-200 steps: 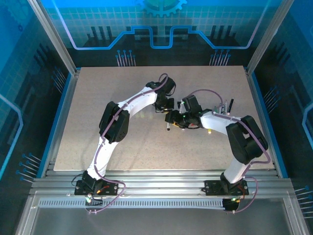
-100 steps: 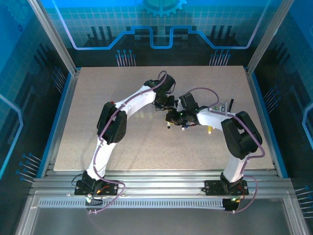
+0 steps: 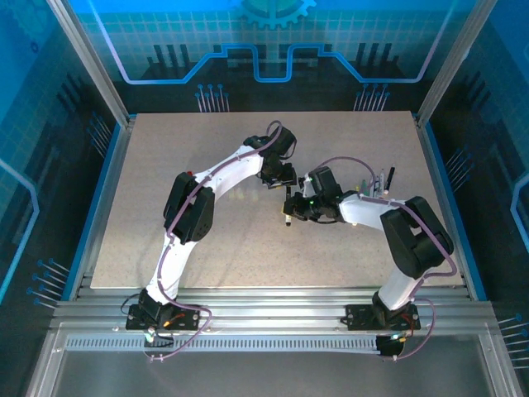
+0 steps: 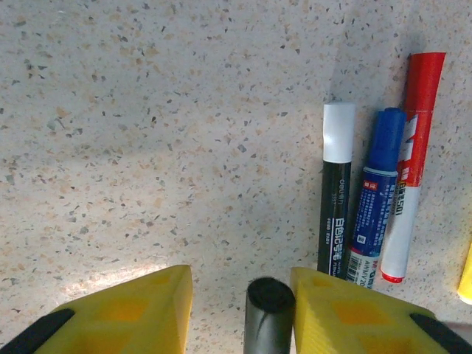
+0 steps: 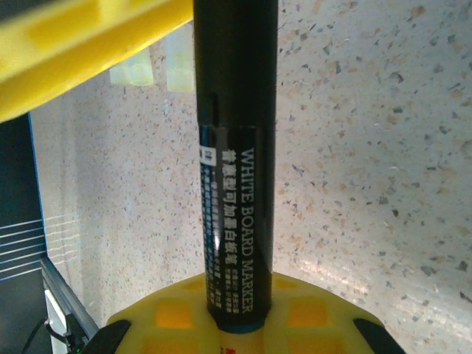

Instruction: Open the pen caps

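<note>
Near the middle of the speckled beige counter (image 3: 149, 215), the left hand (image 3: 281, 178) and the right hand (image 3: 293, 205) are brought close together, tip to tip. The right hand is closed on a black cylindrical whiteboard marker (image 5: 236, 192) printed with white lettering. The marker is clamped by its lower barrel between the yellow fingers (image 5: 162, 317). A short black plastic cap (image 5: 236, 44) is seated on the marker's far end, and a seam marks the joint.

The left hand is held open, with its yellow fingers (image 4: 125, 310) parted. A round black end (image 4: 270, 317) is seen between them, close against one finger and clear of the other. Beyond it, three markers are laid side by side on the counter: a black-barrelled marker with a white end (image 4: 335, 206), a blue marker (image 4: 375, 199) and a red marker (image 4: 411, 162).
</note>
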